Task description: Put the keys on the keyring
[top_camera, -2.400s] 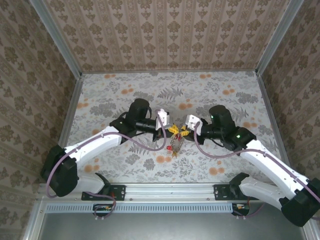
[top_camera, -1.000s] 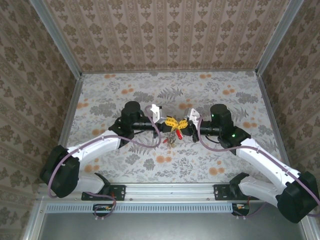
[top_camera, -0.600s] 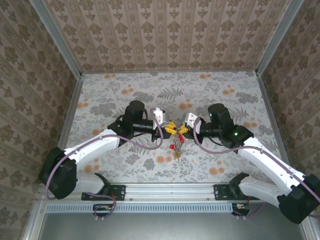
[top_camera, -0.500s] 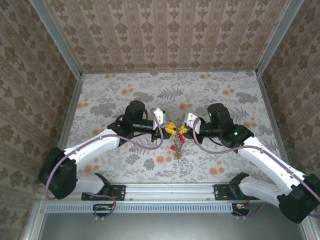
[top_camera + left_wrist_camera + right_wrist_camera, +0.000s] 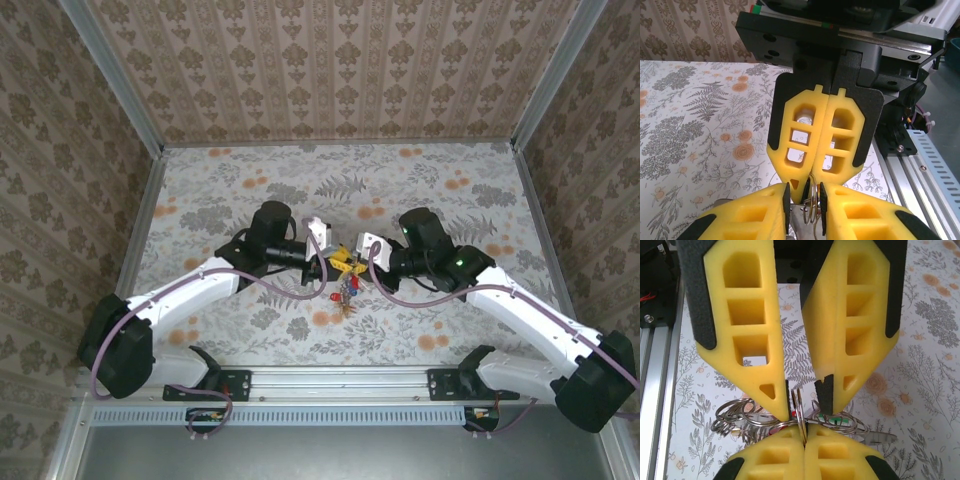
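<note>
At the middle of the table, two grippers meet tip to tip on one keyring.
The right gripper, coming in from three o'clock in the top view, has its pads pressed together on the rim of the ring. The left gripper, coming in from nine o'clock, stands slightly spread, with the ring's edge in the gap and no pad clearly touching it. The keys hang in a loose bunch at six o'clock below the tips, along with small silver rings. The ring looks like thin, springy wire: light, stiff and probably slick, so it could twist or slip in soft foam. A flat pinch across the rim, away from the dangling keys and any split end, seems the best hold.
</note>
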